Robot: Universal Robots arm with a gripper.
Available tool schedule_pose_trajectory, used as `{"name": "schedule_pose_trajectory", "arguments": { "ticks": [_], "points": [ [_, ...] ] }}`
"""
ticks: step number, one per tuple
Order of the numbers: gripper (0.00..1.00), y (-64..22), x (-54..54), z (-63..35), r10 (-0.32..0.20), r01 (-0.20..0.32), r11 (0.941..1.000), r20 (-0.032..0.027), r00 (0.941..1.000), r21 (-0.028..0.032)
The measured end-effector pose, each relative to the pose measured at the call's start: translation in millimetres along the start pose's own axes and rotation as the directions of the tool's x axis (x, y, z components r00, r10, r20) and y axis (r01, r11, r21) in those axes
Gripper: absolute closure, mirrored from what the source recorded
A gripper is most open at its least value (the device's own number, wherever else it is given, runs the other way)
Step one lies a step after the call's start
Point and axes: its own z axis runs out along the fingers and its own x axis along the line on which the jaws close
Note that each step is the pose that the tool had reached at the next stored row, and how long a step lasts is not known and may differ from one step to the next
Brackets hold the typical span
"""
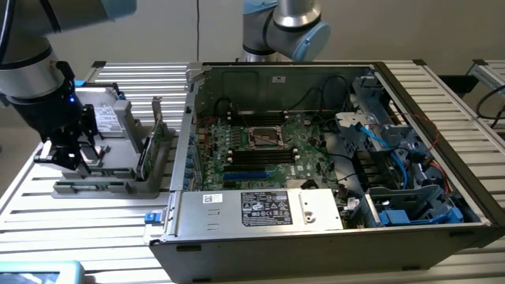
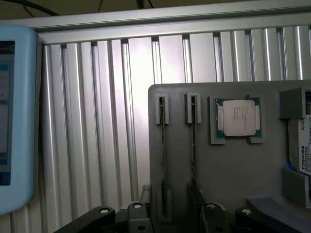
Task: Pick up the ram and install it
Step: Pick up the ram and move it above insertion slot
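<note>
Two ram sticks stand on edge in narrow slots of the grey parts tray [image 2: 233, 170]; one ram stick [image 2: 163, 145] lies nearer the tray's edge and the other ram stick [image 2: 193, 145] is beside it. My gripper [image 2: 170, 206] hangs just above the tray with its dark fingers [image 2: 146, 196] spread apart around the end of the first stick, holding nothing. In the exterior view, my gripper [image 1: 67, 157] is over the tray [image 1: 103, 190] at the exterior view's left, near the thin green ram [image 1: 101, 172]. The open computer case [image 1: 332, 236] shows the motherboard [image 1: 261, 148] with dark memory slots.
A square silver processor [image 2: 238, 118] and a labelled drive [image 2: 303, 155] sit in the tray. A taller green card [image 1: 146, 152] stands upright in the tray, at its side nearest the case. A light-blue device [image 2: 14, 121] lies on the slatted aluminium table [image 2: 97, 121]. A second arm [image 1: 284, 26] rises behind the case.
</note>
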Motion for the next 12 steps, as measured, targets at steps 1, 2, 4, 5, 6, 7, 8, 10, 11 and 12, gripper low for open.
{"name": "schedule_pose_trajectory", "arguments": {
  "ticks": [1, 2, 4, 5, 6, 7, 8, 10, 11, 12],
  "points": [
    [0.58, 0.4, 0.1, 1.9, 0.0, 0.0, 1.0, 0.0001, 1.0, 0.0001],
    [0.58, 1.0, 0.3, 3.4, 0.001, -0.001, 1.0, -0.0001, 1.0, -0.0001],
    [0.58, 1.3, 2.4, 5.7, 0.001, -0.001, 1.0, 0.0, 1.0, 0.0],
    [0.58, 1.2, 3.5, 6.7, 0.001, -0.001, 1.0, 0.0, 1.0, 0.0],
    [0.58, 1.0, 4.1, 8.0, 0.001, -0.001, 1.0, 0.0001, 1.0, 0.0001],
    [0.58, 1.0, 4.3, 9.9, 0.001, -0.001, 1.0, 0.0002, 1.0, 0.0001],
    [0.58, 1.0, 4.4, 11.6, 0.001, -0.001, 1.0, 0.0, 1.0, 0.0],
    [0.58, 0.9, 4.4, 15.4, 0.001, -0.001, 1.0, 0.0001, 1.0, 0.0],
    [0.58, 0.9, 4.4, 17.2, 0.001, -0.001, 1.0, 0.0001, 1.0, 0.0],
    [0.58, 0.8, 4.3, 19.0, 0.001, -0.001, 1.0, 0.0001, 1.0, 0.0]
  ]
}}
